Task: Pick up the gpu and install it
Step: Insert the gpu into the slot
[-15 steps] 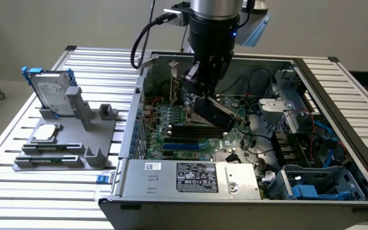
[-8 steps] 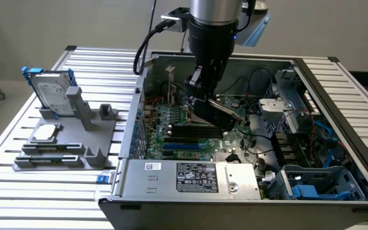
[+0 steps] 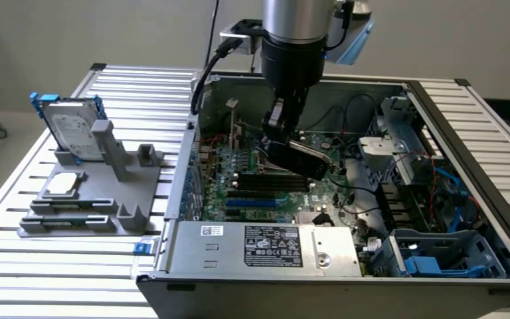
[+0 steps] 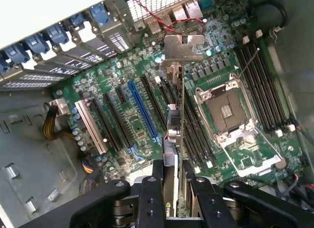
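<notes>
1. Two fingers (image 4: pixel 152 189) of the pincer (image 4: pixel 172 189) clamp the gpu (image 4: pixel 175 115), held on edge between them.
2. The gpu sits tilted over the motherboard (image 3: pixel 237 179) inside the open computer case (image 3: pixel 326 299), with its silver bracket (image 4: pixel 184 46) at the far end from the pincer.
3. Outside the case, at the exterior view's left, a hard drive (image 3: pixel 74 129) stands in a grey holder (image 3: pixel 87 206).

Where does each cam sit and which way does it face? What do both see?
Exterior view: off the arm, raised, looking down into the open computer case on the table; shows arm and gripper holding the gpu.
Wrist view: on the wrist, looking along the gripper at the motherboard; fingers flank the gpu, edge-on.
Shared: gripper, gpu, motherboard.
</notes>
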Robot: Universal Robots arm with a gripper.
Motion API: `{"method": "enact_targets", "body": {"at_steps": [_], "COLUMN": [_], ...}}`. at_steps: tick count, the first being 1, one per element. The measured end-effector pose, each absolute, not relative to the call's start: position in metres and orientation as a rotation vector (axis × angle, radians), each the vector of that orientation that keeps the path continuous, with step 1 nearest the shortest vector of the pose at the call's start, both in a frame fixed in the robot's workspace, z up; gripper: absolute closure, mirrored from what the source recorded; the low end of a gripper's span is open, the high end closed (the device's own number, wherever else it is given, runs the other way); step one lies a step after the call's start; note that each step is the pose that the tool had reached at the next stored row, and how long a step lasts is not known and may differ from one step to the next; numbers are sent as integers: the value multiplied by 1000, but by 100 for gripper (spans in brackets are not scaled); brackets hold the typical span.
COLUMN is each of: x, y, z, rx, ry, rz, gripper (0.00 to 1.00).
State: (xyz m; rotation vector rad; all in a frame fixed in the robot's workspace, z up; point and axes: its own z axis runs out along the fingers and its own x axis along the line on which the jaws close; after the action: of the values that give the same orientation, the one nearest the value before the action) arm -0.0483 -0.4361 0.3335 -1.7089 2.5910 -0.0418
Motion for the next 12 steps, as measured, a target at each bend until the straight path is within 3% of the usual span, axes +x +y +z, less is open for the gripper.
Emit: {"method": "enact_targets", "body": {"at_steps": [12], "x": [-48], "y": [-436], "z": [328], "rx": [-1978], "ry": [2385], "rz": [-30], "gripper": [74]}}
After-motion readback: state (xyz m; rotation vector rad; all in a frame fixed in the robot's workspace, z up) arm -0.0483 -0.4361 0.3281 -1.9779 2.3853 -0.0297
